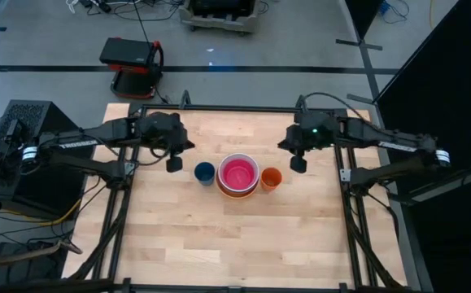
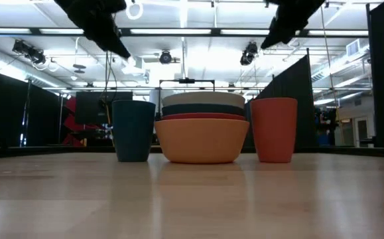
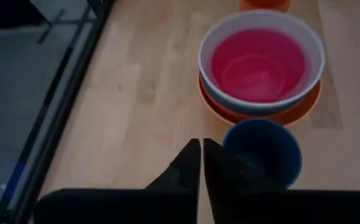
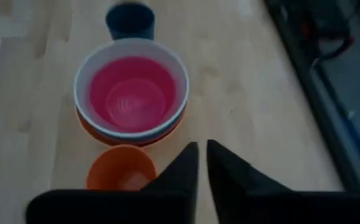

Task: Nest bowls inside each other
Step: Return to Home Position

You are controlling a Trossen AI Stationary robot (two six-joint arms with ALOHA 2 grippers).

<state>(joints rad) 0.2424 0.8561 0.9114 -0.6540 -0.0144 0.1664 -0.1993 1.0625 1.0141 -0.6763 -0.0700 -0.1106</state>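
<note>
The stack of bowls (image 1: 237, 174) stands midway between the left and right edges of the surface (image 1: 219, 252), somewhat nearer the back edge.

We count five nested:
- the yellow-orange bowl (image 2: 201, 143) at the bottom
- the rim of the red-orange bowl (image 2: 201, 117) above it
- a thin dark band we take for the teal bowl (image 2: 203, 109)
- the white bowl (image 2: 203, 99)
- the pink bowl (image 3: 258, 65) innermost, seen only from above

Two cups flank the stack, both upright. One blue cup (image 1: 204, 172) is close on the side toward the left edge, and one orange cup (image 1: 271, 178) is close on the side toward the right edge. We cannot tell whether either touches the stack.

The left gripper (image 1: 174, 163) hovers just beyond the blue cup, toward the left edge. The right gripper (image 1: 298, 163) hovers just beyond the orange cup, toward the right edge. Both sit well above the cup rims in the low view. Each has its fingers clenched together on nothing.

Our reading is that the nesting is done — no bowl lies loose anywhere on the surface. The step in hand looks like the retreat to rest. That calls for both arms to draw back toward their own side edges, staying high enough to clear the cups, which stand close enough to the stack that a knock could disturb it.
</note>
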